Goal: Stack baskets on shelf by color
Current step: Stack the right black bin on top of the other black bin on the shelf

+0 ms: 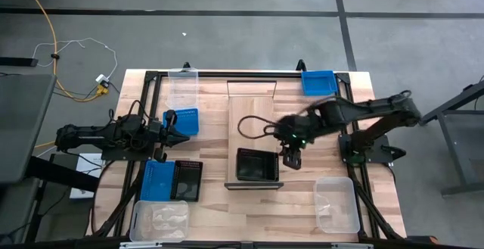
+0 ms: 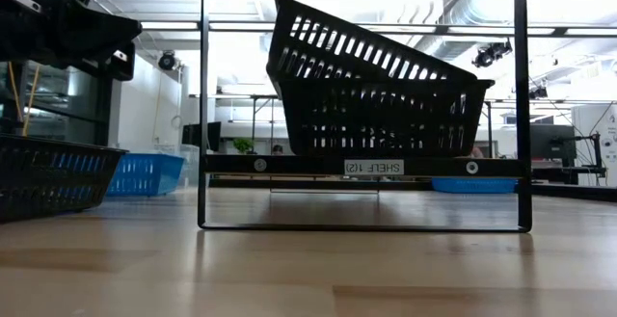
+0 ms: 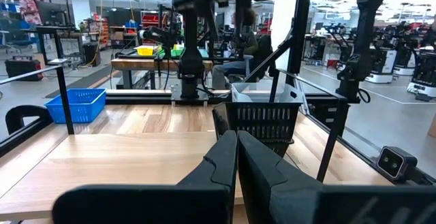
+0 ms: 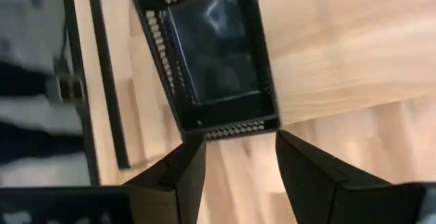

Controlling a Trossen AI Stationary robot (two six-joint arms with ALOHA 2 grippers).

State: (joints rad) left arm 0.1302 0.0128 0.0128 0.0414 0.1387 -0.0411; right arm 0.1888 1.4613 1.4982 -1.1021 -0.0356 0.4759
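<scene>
Black perforated plastic dominates the low view: two black baskets (image 2: 376, 86) sit nested on the shelf (image 2: 366, 167), the upper one tilted, not fully seated in the lower. From above the pair reads as one black rectangle (image 1: 258, 165) at the near end of the shelf (image 1: 253, 101), the rest of the light-wood board bare.

Nearest the camera edge of the tabletop (image 1: 302, 203): a clear basket (image 1: 159, 220) at the left corner, another clear basket (image 1: 337, 203) at the right. Just beyond the left one, a blue basket (image 1: 157, 180) lies touching a further black basket (image 1: 188, 180).

Mid-tabletop: the left end effector (image 1: 180, 136) is closed on nothing and rests beside a second blue basket (image 1: 184, 121). The right end effector (image 1: 292, 158) hovers just beside the black stack, fingers partly open, holding nothing.

Far edge: a third clear basket (image 1: 183, 86) on the left, a third blue basket (image 1: 318, 82) on the right.

Judgement: early stage. Black stack begun, one black basket outstanding, top basket needs settling. Blue and clear groups untouched.
</scene>
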